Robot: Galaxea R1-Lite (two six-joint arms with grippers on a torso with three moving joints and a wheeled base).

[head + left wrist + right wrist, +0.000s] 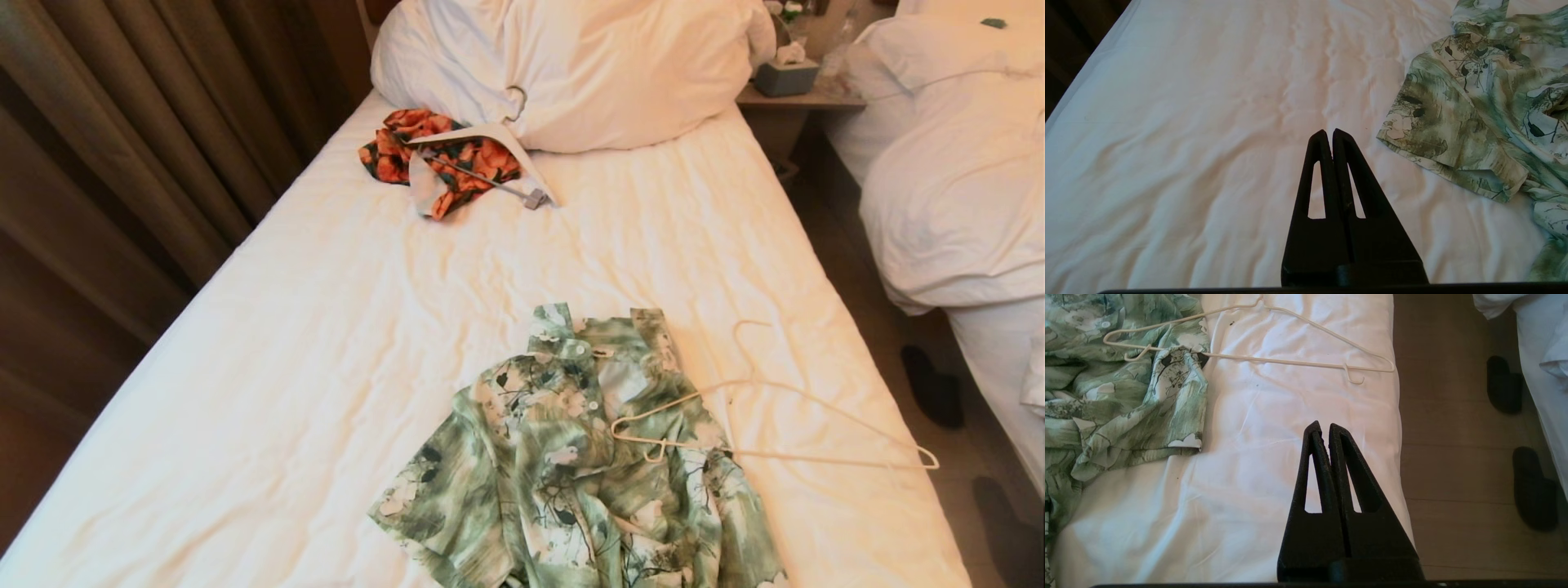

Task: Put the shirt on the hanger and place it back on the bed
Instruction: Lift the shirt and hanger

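From the head view, the shirt (571,465) lies crumpled on the near part of the bed (326,327), with one end of the hanger (767,425) resting on it and the rest on the sheet toward the robot's right; an orange floral garment (433,155) under a broad white hanger (490,147) lies by the pillows (571,65) — neither claw shows here. In the left wrist view the left gripper (1329,132) is clenched on nothing above bare sheet, the shirt just beyond and beside its tips. In the right wrist view the right gripper (1321,426) is clenched and empty too, over the bed's edge — the hanger ahead of its tips, black slippers (1533,488) on the floor beside.
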